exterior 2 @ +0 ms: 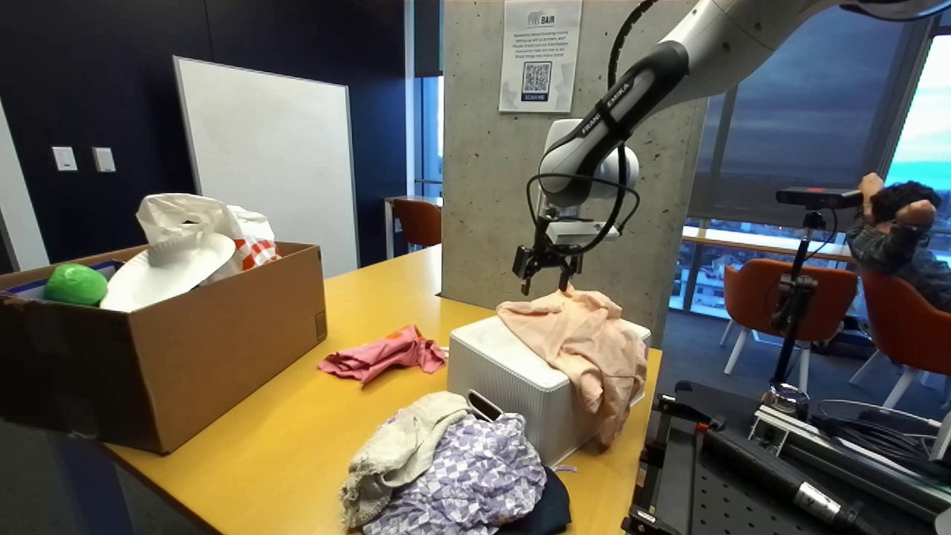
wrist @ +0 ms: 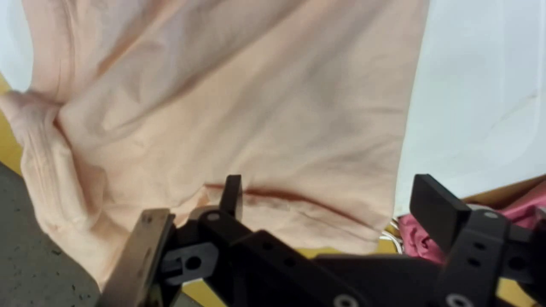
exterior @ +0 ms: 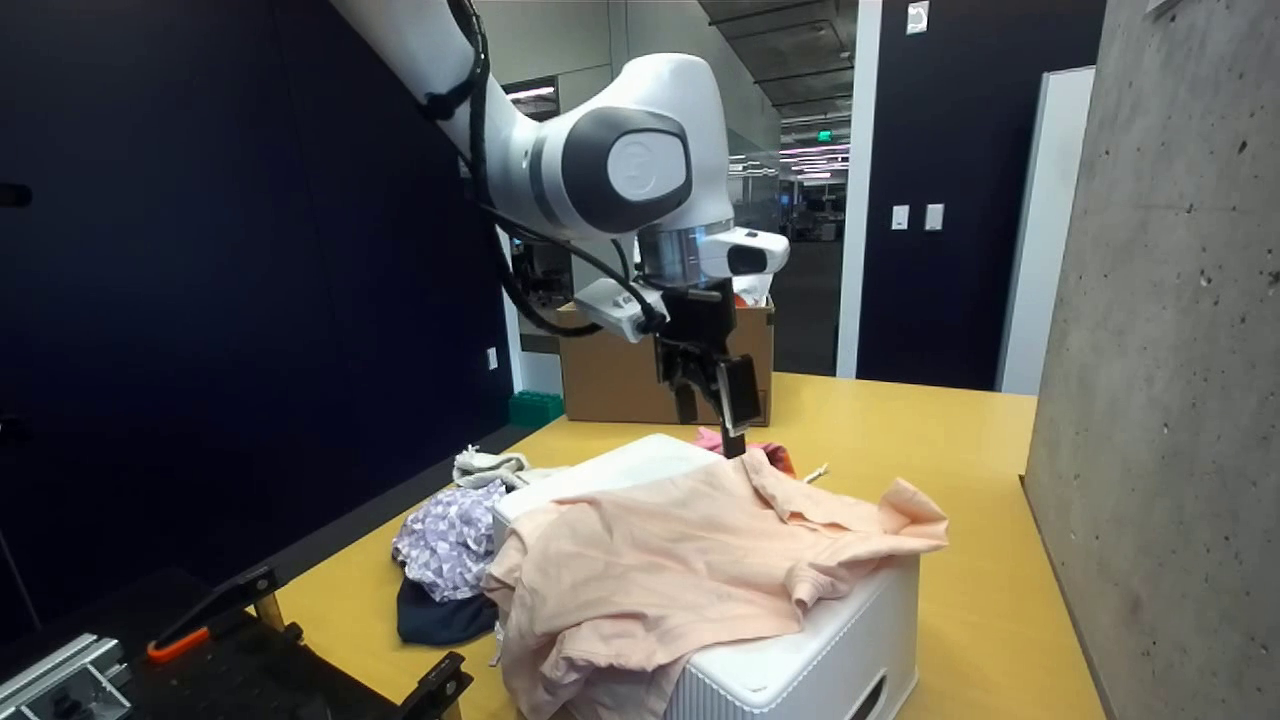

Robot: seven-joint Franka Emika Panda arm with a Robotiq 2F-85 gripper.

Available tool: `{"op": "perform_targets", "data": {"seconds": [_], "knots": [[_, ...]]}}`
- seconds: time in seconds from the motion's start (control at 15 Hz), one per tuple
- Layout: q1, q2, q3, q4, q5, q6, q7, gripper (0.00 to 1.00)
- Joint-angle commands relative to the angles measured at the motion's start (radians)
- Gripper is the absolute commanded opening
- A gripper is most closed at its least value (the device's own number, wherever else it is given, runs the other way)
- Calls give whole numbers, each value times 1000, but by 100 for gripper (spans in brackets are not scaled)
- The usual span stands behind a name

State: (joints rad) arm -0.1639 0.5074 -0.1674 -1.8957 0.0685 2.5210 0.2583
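Near the edge of a white box (exterior 2: 494, 383), the gripper (exterior 2: 544, 285) hangs, jaws apart, close to a peach garment (exterior 2: 583, 334) draped over it

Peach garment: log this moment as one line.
peach garment: draped over white ribbed box | hand: open, at garment edge, contact unclear | pink cloth: on yellow table

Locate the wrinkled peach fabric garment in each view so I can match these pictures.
In an exterior view: peach garment at lower centre.
In an exterior view: peach garment right of and below centre.
In the wrist view: peach garment across the left and middle.
Shared landmark: the white rectangular box with ribbed sides beneath it, in all three.
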Motion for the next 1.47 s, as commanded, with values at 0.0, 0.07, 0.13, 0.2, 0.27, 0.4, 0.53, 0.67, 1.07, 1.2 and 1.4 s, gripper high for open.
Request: {"op": "perform_targets", "data": {"seconds": [0.0,0.07,0.13,0.2,0.27,0.4,0.53,0.67,1.07,1.2,1.4], "knots": [[0,-71,8,-116,27,-2,-23,100],[6,-75,-2,-124,14,-22,-15,100],[5,-73,-6,-121,8,-44,-15,100],[9,-70,-17,-119,-5,-56,-5,100],[6,-61,-19,-111,-6,-71,-7,100],[4,-33,-27,-95,-10,-96,-1,100],[0,-16,-28,-100,-3,-107,-4,100],[-1,-3,-29,-103,-1,-112,-4,100],[-2,47,-25,-100,4,-105,-8,100],[2,53,-24,-102,2,-99,-8,100],[6,62,-18,-96,4,-83,-10,100]]}}
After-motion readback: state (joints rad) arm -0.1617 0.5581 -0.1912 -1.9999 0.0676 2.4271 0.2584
